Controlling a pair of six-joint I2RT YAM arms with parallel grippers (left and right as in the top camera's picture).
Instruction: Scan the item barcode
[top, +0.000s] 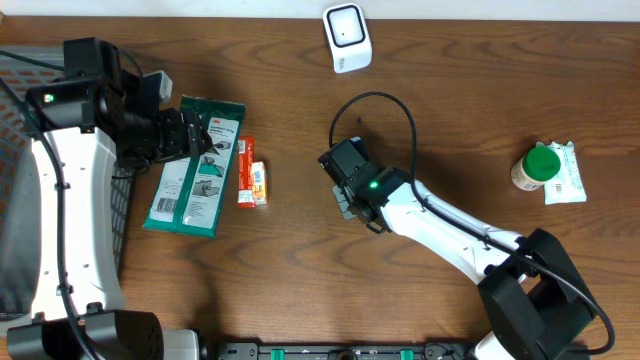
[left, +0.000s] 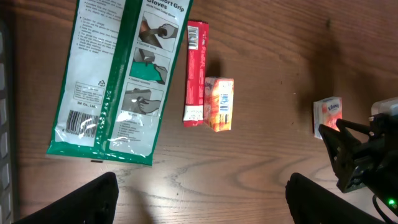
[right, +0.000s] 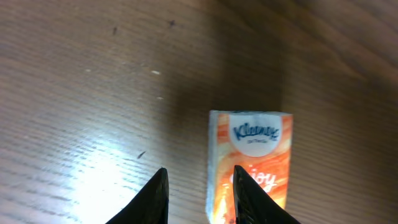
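The right gripper (right: 199, 182) hangs low over the tabletop (right: 81, 93) with its jaws a little apart. Bare wood shows in the gap between them, and nothing is pinched. The Kleenex tissue pack (right: 252, 146) lies at about 1 o'clock of the tips. Its near edge is just inside the gap, and one finger crosses in front of it. From overhead the pack is hidden under this arm.

The left gripper (left: 214, 208) stands wide open and empty. It is at 9 o'clock across the tabletop, above the green glove packet (top: 195, 165).

This looks like the grasp stage, with no item presented yet. No barcode shows on the pack's visible face. The next move calls for centring the jaws across the pack and closing on it. The right gripper then has to carry it to the white scanner (top: 346, 38) at 12 o'clock, turning the pack until its code faces the window.
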